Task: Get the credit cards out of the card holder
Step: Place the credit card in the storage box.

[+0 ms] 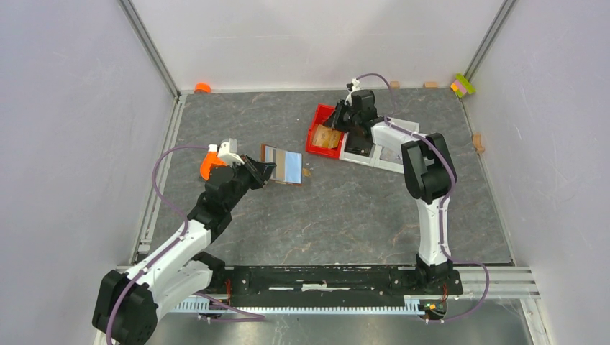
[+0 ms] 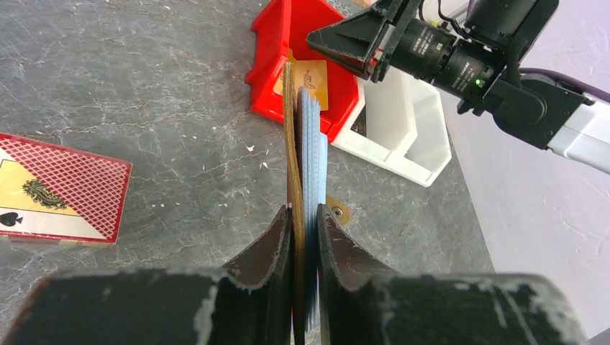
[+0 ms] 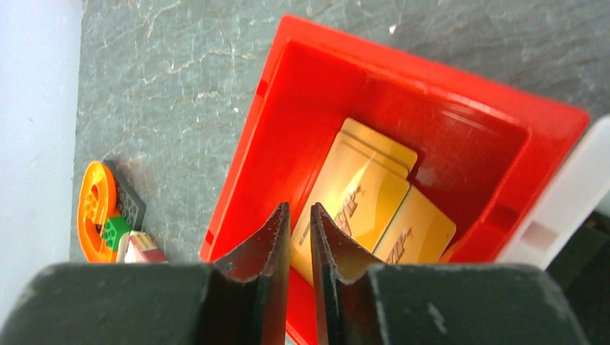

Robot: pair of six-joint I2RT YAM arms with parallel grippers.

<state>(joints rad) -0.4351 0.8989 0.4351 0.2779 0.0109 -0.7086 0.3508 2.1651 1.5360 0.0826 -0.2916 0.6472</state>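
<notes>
My left gripper [image 1: 257, 171] is shut on the brown card holder [image 1: 267, 154] and holds it roughly flat above the table. A pale blue card [image 1: 288, 167] shows in it. In the left wrist view the holder's brown edge [image 2: 291, 144] and the blue card edges [image 2: 311, 151] run straight out from between the left gripper [image 2: 305, 210] jaws. Two or three orange-tan credit cards [image 3: 367, 190] lie overlapping in the red bin [image 3: 302, 79]. My right gripper [image 3: 300, 208] reaches in over the bin's right wall, jaws a narrow gap apart with nothing between them.
A white tray [image 1: 378, 147] adjoins the red bin [image 1: 316, 133] on the right. A red playing-card box [image 2: 57, 190] lies left of the holder. An orange object [image 1: 211, 164] sits beside my left gripper. Small orange [image 1: 203, 88] and coloured blocks [image 1: 462, 85] line the back wall.
</notes>
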